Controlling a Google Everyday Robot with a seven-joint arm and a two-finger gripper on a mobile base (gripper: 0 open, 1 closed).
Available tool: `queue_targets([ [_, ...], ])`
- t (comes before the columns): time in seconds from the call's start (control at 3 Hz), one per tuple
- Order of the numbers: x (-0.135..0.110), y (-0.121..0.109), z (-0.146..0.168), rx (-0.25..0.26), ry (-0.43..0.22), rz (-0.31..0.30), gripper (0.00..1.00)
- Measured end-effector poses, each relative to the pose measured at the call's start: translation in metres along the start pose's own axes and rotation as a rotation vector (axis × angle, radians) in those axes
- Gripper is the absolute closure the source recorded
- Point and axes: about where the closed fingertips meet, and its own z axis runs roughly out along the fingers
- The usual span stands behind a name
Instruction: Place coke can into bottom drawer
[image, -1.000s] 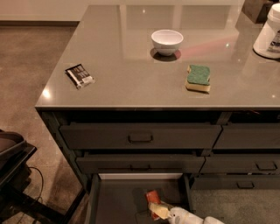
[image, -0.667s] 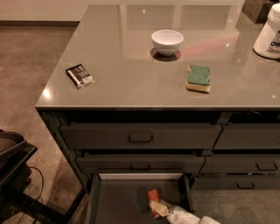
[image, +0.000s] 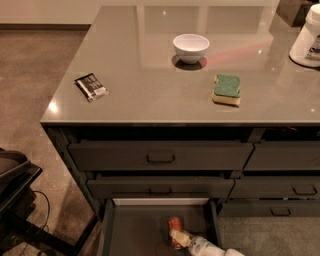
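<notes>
A kitchen-like room: a grey counter (image: 150, 90) over 3 rows of handled drawers (image: 110, 156), with a bowl (image: 190, 47) at 12 o'clock and a sponge (image: 227, 89) at 2. The gripper (image: 179, 237) is at 6, inside the bottom drawer (image: 135, 230).

counter (image: 150, 102) bears bowl (image: 191, 47), sponge (image: 227, 89), packet (image: 91, 86), tub (image: 307, 39); pincer (image: 181, 239) at bottom drawer (image: 135, 231).

The arm (image: 216, 248) comes in from the bottom edge of the view, right of centre, its white, rounded last link slanting up and to the left. At its tip the pale cream gripper (image: 179, 238) sits low, pointing up-left.
</notes>
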Motion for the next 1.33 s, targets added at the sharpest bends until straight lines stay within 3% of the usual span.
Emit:
queue_targets([
  [1.0, 0.0, 0.0001, 0.0001, 0.0, 0.0, 0.0, 0.15],
  [1.33, 0.0001, 0.0001, 0.0001, 0.0, 0.0, 0.0, 0.0],
])
